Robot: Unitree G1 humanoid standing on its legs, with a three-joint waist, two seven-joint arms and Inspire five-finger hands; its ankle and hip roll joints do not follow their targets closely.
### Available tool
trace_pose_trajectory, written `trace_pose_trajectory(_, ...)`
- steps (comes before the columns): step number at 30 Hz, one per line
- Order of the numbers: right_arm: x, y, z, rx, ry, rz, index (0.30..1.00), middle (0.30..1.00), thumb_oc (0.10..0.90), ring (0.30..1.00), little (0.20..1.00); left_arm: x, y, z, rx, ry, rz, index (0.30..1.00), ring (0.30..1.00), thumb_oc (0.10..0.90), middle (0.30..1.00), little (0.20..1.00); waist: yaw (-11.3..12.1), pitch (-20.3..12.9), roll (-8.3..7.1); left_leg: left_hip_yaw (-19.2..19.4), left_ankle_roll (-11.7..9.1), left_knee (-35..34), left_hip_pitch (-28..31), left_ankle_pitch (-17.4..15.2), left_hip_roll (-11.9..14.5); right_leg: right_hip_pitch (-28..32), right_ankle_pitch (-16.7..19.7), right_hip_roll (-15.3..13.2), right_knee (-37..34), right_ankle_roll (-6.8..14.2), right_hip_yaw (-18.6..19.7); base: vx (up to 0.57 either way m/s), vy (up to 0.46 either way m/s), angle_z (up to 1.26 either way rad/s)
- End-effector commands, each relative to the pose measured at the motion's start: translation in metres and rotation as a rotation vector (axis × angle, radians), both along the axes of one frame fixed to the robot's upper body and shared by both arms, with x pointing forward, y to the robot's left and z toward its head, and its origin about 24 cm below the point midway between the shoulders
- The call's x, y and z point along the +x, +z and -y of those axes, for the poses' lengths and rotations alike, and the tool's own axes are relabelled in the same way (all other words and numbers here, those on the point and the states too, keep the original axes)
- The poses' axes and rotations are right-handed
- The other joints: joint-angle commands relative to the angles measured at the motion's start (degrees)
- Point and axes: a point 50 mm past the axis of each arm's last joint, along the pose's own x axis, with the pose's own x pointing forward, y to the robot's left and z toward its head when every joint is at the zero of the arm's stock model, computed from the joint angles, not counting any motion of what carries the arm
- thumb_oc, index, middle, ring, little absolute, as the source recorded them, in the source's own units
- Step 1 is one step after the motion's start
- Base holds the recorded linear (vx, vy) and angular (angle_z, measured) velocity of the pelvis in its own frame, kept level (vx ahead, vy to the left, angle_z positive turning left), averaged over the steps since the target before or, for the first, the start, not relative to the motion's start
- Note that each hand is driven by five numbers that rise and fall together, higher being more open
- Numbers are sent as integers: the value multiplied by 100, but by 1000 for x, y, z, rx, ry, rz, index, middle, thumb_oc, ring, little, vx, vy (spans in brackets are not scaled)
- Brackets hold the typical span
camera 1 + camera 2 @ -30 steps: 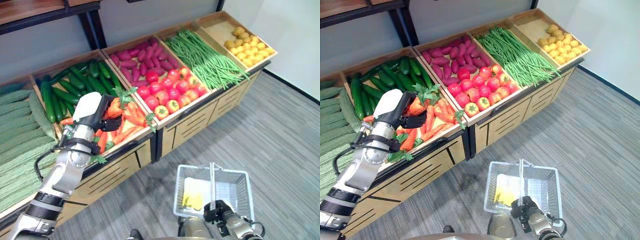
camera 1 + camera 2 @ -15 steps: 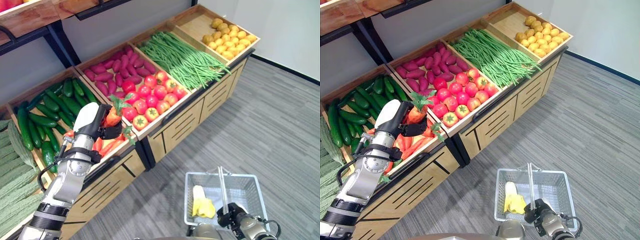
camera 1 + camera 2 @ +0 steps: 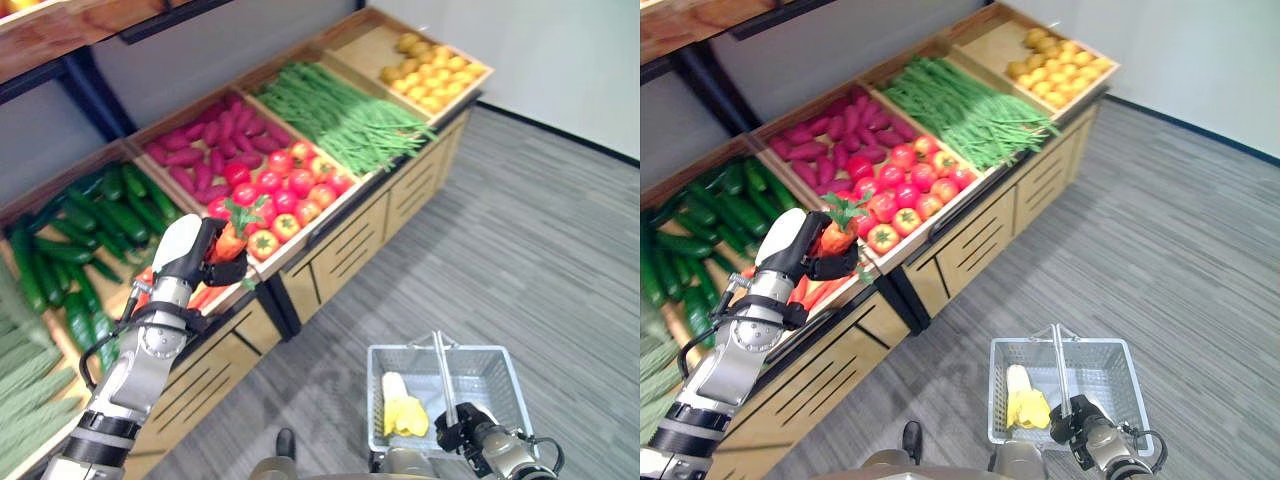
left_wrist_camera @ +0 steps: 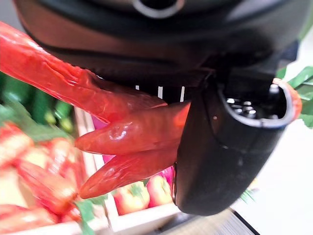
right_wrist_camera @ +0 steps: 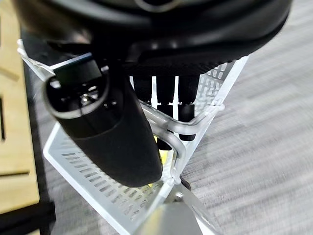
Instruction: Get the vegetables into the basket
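Left hand [image 3: 190,262] clamped round carrots [image 3: 231,238], apparently a bunch, above the stall [image 3: 330,215]; right hand [image 3: 470,432] curled on basket [image 3: 480,365] handle; swing across, release low over basket

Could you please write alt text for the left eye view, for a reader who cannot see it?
The robot's left hand grips a bunch of carrots lifted above the wooden produce bins. Its right hand holds the handle of a plastic basket above the grey floor, with a yellow item inside.
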Motion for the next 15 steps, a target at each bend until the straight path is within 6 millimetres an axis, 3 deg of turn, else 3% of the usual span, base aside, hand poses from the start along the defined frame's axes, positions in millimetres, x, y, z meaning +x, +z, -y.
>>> trace_pose_trajectory(1, -2, -1, -3, -9, 54, -22, 300, 300, 400, 300, 300, 4, 65, -8, 32, 14, 304, 300, 300, 400, 300, 300, 30, -147, -37, 175, -33, 584, 18, -563, -64, 312, -401, -462, 212, 687, 337, 21, 195, -31)
trace_pose_trajectory(6, 6, -1, -16, 23, 79, 9, 300, 300, 400, 300, 300, 5, 75, -13, 77, 25, 328, 300, 300, 400, 300, 300, -63, -58, -120, 634, 136, 628, 149, -769, -263, -84, -121, -592, 317, 914, 814, -54, 170, -45)
trace_pose_trajectory(11, 21, 5, -25, 39, 105, 60, 300, 300, 400, 300, 300, 3, 84, -18, 109, 43, 356, 300, 300, 400, 300, 300, -166, 151, -273, 1223, 286, 897, 23, -1002, -433, -648, 395, -697, 231, 1227, 1197, -137, 132, -60)
trace_pose_trajectory(13, 27, 7, -28, 40, 118, 80, 300, 300, 400, 300, 300, 2, 86, -21, 125, 52, 361, 300, 300, 400, 300, 300, -118, 187, -297, 1462, 290, 899, -6, -1003, -388, -832, 603, -695, 224, 1243, 1130, -114, 37, -85)
trace_pose_trajectory(15, 33, 10, -32, 47, 129, 103, 300, 300, 400, 300, 300, 2, 88, -23, 136, 61, 368, 300, 300, 400, 300, 300, 9, 218, -253, 1685, 279, 823, 14, -933, -256, -926, 512, -791, 351, 1226, 507, -151, -17, -89)
